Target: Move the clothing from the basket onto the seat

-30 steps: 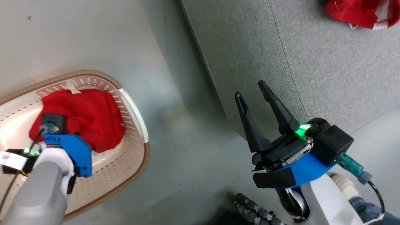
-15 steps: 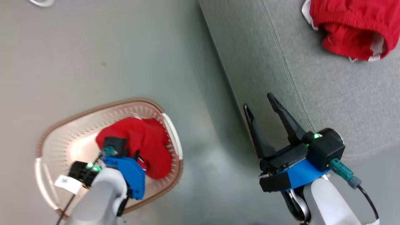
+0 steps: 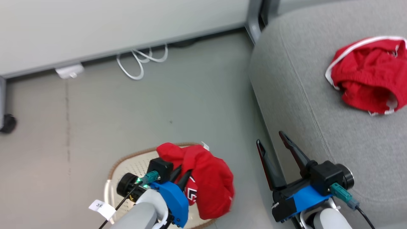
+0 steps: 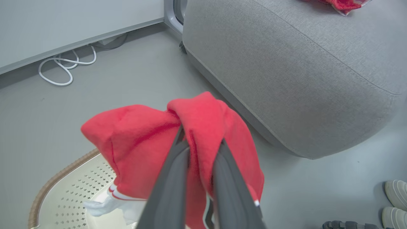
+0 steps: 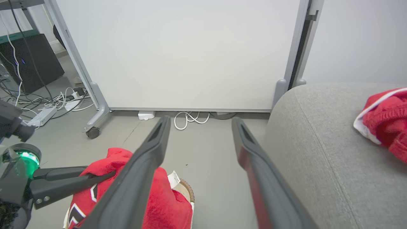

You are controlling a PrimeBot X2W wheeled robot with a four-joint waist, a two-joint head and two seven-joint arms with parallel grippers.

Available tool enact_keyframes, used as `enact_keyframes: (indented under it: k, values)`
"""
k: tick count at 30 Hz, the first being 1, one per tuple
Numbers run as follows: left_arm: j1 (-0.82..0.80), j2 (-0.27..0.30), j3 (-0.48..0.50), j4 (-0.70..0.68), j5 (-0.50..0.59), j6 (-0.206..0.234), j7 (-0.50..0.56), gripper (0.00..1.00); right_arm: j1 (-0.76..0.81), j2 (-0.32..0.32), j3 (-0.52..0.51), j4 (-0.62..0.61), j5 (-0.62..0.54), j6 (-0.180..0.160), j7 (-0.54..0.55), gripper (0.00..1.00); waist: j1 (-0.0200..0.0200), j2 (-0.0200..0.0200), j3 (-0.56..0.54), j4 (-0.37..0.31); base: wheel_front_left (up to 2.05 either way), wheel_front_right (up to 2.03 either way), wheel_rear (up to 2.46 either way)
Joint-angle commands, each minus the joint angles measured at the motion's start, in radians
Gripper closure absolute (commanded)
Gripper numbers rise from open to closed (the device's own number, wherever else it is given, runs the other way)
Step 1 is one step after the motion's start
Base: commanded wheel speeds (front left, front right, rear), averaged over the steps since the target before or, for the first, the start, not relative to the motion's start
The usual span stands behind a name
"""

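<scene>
My left gripper (image 3: 186, 173) is shut on the red jersey (image 3: 210, 187), which hangs bunched over the basket's right rim. In the left wrist view its fingers (image 4: 171, 178) pinch a fold of the jersey (image 4: 136, 143), white trim dangling into the cream basket (image 4: 63, 197). The basket (image 3: 133, 162) sits on the floor left of the grey seat (image 3: 318, 127). Red shorts (image 3: 365, 79) with white piping lie on the seat. My right gripper (image 3: 270, 139) stands open and empty beside the seat's edge. The right wrist view shows the right gripper (image 5: 201, 120), the jersey (image 5: 159, 197), the shorts (image 5: 384, 121) and the seat (image 5: 318, 143).
A pale panel wall stands behind, with a coiled white cable (image 3: 140, 62) and a white adapter (image 3: 68, 70) at its foot. A caster wheel (image 3: 8, 123) sits far left. A person's pale shoes (image 4: 394, 197) are near the seat's front corner. Grey floor separates basket and seat.
The head camera has tilted up, shifting the whole view. My left gripper has raised the jersey out of the basket. The right gripper stays open.
</scene>
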Motion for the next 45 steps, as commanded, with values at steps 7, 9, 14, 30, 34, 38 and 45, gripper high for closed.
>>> enact_keyframes:
  k: [7,9,14,30,34,38,45]
  values:
    - [-0.059,0.027,-0.108,-0.110,-0.078,-0.007,-0.017,1.00,0.065,-0.001,-0.002,-0.013,0.003,0.000,0.034,0.00,0.0003,-0.0001,-0.164,0.101,0.00,0.00,0.00]
    - [-0.085,0.028,-0.131,-0.137,-0.097,-0.007,-0.017,1.00,0.078,-0.001,-0.003,-0.018,0.003,0.000,0.042,0.00,0.0003,-0.0001,-0.183,0.108,0.00,0.00,0.00]
    - [-0.159,0.012,-0.175,-0.184,-0.135,-0.007,-0.014,1.00,0.106,-0.001,-0.001,-0.029,0.004,0.000,0.060,0.00,0.0003,-0.0001,-0.218,0.120,0.00,0.00,0.00]
    - [-0.335,-0.034,-0.256,-0.127,-0.206,-0.004,-0.028,1.00,0.135,-0.002,0.019,-0.061,0.007,0.000,0.092,0.00,0.0003,-0.0001,-0.232,0.116,0.00,0.00,0.00]
    - [-0.346,-0.035,-0.272,-0.110,-0.222,-0.004,-0.037,1.00,0.133,-0.002,0.018,-0.064,0.006,0.000,0.091,0.00,0.0003,-0.0001,-0.228,0.113,0.00,0.00,0.00]
    - [-0.354,-0.036,-0.288,-0.095,-0.236,-0.004,-0.045,1.00,0.124,-0.002,0.024,-0.060,0.004,0.000,0.092,0.00,0.0003,-0.0001,-0.226,0.110,0.00,0.00,0.00]
    - [-0.366,-0.036,-0.311,-0.079,-0.246,-0.004,-0.056,1.00,0.086,-0.002,-0.002,-0.062,-0.036,0.000,0.113,0.00,0.0003,-0.0001,-0.221,0.102,0.00,0.00,0.00]
